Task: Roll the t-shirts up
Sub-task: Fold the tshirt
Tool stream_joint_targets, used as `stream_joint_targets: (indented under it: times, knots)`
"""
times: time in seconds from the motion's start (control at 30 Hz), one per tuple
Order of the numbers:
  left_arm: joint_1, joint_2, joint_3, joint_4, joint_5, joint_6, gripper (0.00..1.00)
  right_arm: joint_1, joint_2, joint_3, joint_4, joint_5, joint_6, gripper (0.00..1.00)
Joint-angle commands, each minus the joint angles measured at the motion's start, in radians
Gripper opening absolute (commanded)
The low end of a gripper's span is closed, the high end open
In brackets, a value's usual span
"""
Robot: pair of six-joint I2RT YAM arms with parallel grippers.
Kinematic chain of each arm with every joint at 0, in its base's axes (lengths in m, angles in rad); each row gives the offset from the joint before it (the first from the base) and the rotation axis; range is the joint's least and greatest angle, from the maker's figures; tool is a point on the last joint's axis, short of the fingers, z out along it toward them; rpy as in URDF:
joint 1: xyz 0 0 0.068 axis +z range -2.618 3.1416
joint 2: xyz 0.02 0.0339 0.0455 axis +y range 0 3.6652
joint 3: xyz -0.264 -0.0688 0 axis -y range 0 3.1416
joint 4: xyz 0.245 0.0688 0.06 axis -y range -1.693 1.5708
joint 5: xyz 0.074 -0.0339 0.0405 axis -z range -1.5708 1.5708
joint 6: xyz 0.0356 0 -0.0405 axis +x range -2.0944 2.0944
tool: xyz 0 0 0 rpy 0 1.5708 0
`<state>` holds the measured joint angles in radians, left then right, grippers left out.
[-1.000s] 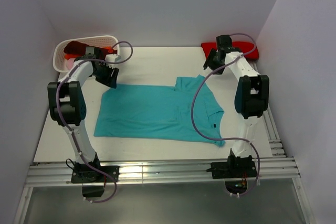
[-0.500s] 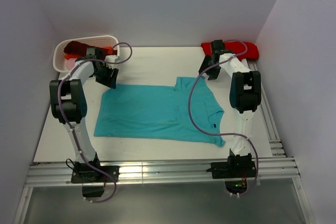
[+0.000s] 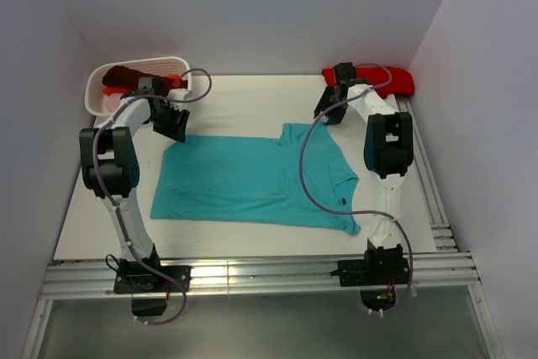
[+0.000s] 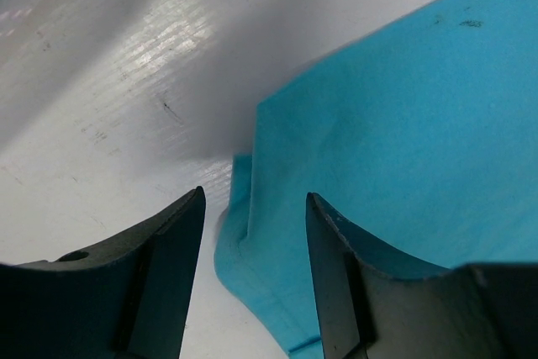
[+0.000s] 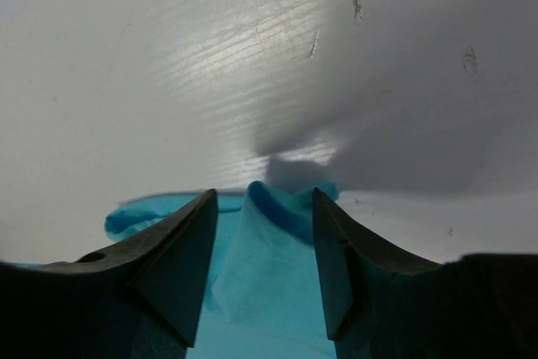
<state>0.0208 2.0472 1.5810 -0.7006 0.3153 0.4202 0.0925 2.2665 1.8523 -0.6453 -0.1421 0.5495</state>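
Down near the table (image 3: 244, 102), both grippers are spread open, gripping nothing. The left gripper (image 4: 252, 208) straddles the far left corner of the teal t-shirt (image 3: 252, 178). The right gripper (image 5: 263, 199) straddles a raised fold at its far right edge. The teal t-shirt lies flat mid-table. A basket (image 3: 160, 60) of clothes sits far left, and a red shirt (image 3: 399, 81) far right.

The teal t-shirt (image 4: 403, 124) runs off both wrist views; the left arm (image 3: 105, 161) hides part of the basket (image 3: 160, 62)
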Motion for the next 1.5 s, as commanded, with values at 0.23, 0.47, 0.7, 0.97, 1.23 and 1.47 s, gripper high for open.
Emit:
stream_joint_targets:
  times: [0.23,0.47,0.7,0.97,1.23,1.47]
  knots:
    - [-0.001,0.042,0.046,-0.013,-0.016,-0.020,0.53,0.010,0.013,0.048,0.018,-0.011,0.013,0.19]
    - [-0.001,0.059,0.059,-0.023,0.007,-0.034,0.46,0.010,-0.022,0.015,0.036,-0.005,0.007,0.08]
    - [-0.001,0.030,0.054,-0.002,0.011,-0.054,0.19,0.016,-0.108,-0.045,0.075,0.006,-0.016,0.01]
    - [-0.001,-0.025,0.020,0.015,0.024,-0.041,0.08,0.023,-0.260,-0.180,0.134,0.044,-0.060,0.00]
    - [-0.001,-0.100,-0.038,0.033,0.011,-0.008,0.00,0.053,-0.416,-0.337,0.153,0.102,-0.072,0.00]
    - [-0.002,-0.174,-0.088,0.010,0.012,0.051,0.00,0.084,-0.508,-0.458,0.156,0.141,-0.072,0.00]
